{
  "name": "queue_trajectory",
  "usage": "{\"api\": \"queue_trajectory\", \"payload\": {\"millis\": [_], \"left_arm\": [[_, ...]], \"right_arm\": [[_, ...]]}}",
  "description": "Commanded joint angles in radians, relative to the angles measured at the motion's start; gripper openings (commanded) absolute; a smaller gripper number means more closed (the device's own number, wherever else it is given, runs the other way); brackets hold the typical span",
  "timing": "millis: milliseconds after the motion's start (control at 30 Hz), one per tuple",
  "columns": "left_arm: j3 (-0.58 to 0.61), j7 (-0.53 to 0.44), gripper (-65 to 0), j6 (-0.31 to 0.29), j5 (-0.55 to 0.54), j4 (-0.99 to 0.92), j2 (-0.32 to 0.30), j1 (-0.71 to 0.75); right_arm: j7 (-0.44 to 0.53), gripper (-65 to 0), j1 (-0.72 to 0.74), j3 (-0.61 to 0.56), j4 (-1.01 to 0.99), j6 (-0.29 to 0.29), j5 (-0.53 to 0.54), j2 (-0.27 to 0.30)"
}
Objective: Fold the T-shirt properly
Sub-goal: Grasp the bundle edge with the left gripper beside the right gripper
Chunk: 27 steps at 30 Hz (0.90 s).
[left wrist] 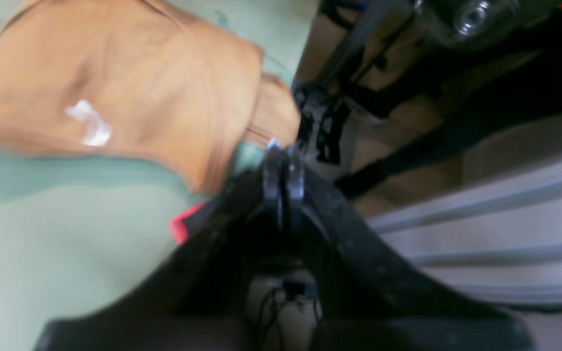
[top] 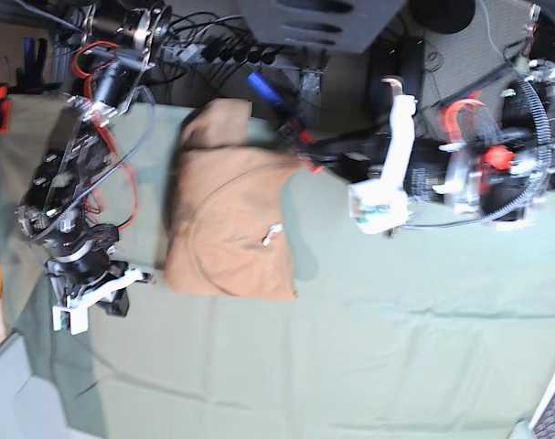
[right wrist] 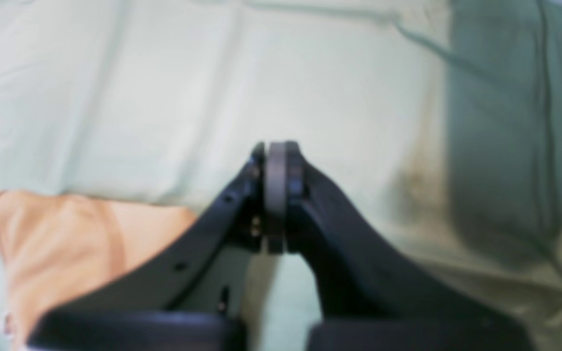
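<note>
- T-shirt (top: 229, 224) lies only partly folded on the green cloth (top: 396, 357), near the bench's far edge.
- Left hand (left wrist: 283, 148) and right hand (right wrist: 276, 151): both closed, holding nothing, clear of shirt.
- Judged: fold looks unfinished; next, arms come back in over the shirt.

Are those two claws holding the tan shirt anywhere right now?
No. Both the left gripper and right gripper are shut on nothing; the T-shirt lies loose on the tablecloth.
</note>
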Motion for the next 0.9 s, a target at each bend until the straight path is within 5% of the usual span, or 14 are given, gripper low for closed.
{"api": "queue_trajectory", "payload": {"millis": [0, 200, 400, 867], "left_arm": [[0.043, -0.049, -65.0, -0.008, 0.041, 0.011, 0.018, -0.010], [0.264, -0.199, -65.0, -0.008, 0.359, -0.067, 0.160, -0.011], [0.286, -0.289, -65.0, -0.008, 0.418, -0.254, 0.277, -0.015], [0.286, -0.473, -65.0, -0.008, 0.634, -0.489, 0.312, -0.051]], "right_arm": [[0.025, -65.0, 0.029, 0.009, -0.008, 0.081, 0.019, 0.013], [0.089, -65.0, 0.038, -0.008, -0.107, 0.082, 0.027, 0.019], [0.098, -65.0, 0.091, -0.091, -0.219, 0.082, 0.024, 0.019], [0.098, -65.0, 0.251, -0.370, -0.423, 0.082, -0.034, 0.019]]}}
